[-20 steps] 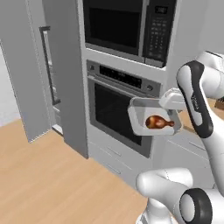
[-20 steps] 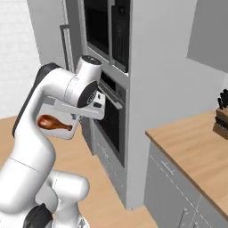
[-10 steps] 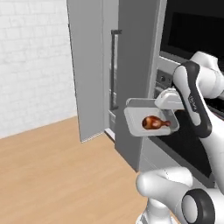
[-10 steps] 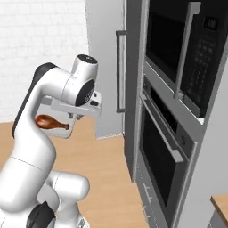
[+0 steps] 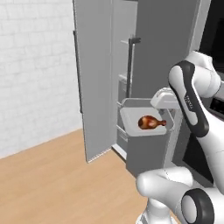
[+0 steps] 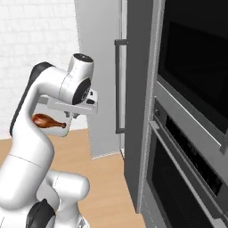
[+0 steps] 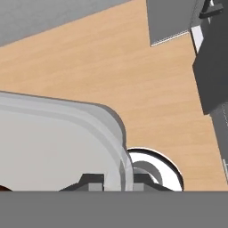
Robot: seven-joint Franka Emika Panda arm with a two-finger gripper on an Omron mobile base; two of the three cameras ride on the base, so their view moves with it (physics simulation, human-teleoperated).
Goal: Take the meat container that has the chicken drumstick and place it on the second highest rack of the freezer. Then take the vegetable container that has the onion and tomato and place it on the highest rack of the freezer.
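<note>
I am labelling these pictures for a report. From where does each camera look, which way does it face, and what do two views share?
Left base view: sits behind the arm on its left, faces the freezer with its door open; the white arm rises at lower right, carrying the container with the chicken drumstick.
Right base view: sits behind on the right, faces the freezer and the black oven; the arm rises at lower left.
Hand view: sits on the hand, looks down over the tool, which clamps the container's rim, to the wooden floor.
Both base views share the arm, freezer and drumstick.
</note>
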